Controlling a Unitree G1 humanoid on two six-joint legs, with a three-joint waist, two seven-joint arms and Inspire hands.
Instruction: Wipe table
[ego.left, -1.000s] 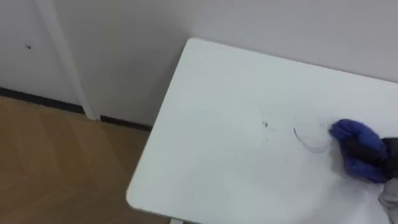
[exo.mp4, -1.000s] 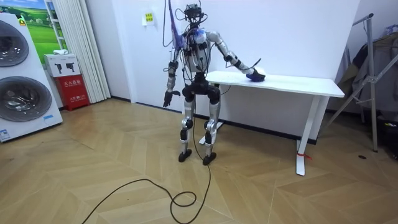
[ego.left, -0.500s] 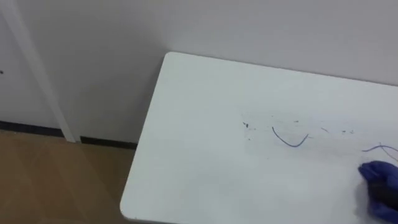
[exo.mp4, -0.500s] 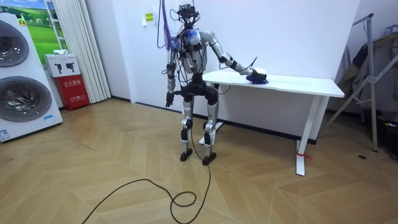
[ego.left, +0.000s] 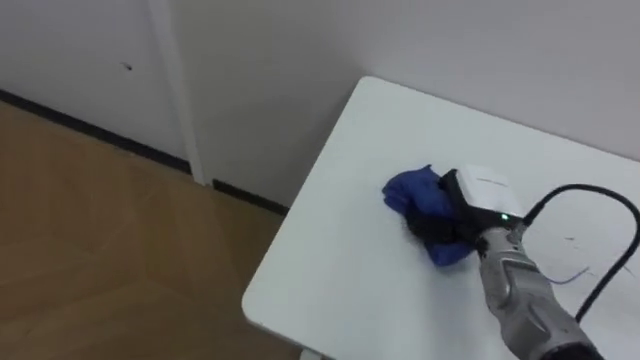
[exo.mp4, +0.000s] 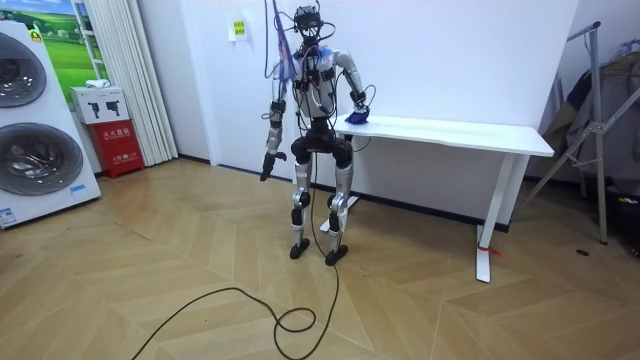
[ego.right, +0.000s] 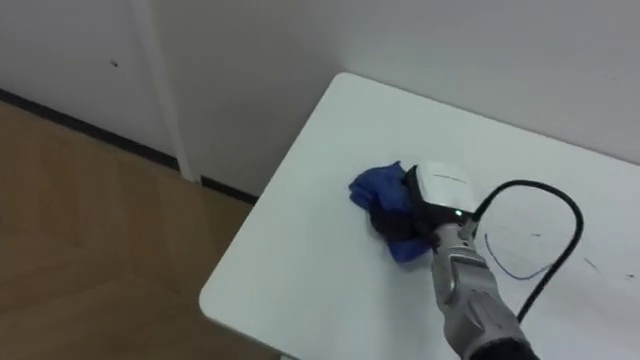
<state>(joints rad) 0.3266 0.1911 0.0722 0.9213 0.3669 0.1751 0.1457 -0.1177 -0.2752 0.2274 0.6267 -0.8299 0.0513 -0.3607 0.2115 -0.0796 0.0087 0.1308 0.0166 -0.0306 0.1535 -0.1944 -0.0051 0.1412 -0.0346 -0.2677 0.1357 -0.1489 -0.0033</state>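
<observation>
The robot is standing at the end of the white surface that lies toward the room view's left, facing the white wall. Its right arm is reaching forward over that end.

The right robot hand is resting on a blue cloth, with its dark fingers curling down into the bunched fabric and holding it. The cloth is lying crumpled on the surface, close to the surface's left end and roughly midway between the wall side and the near edge. Blue folds are showing both ahead of the hand and beneath it. The cloth is touching the surface and is not hanging over any edge.

Thin blue pen lines are showing on the surface to the right of the hand, apart from the cloth.

The left robot hand is hanging at the robot's side, away from the surface; I cannot tell how its fingers are set.

A wooden floor is showing beyond the left end. In the room view a washing machine and a red box are standing well apart from the robot, toward that view's left.
</observation>
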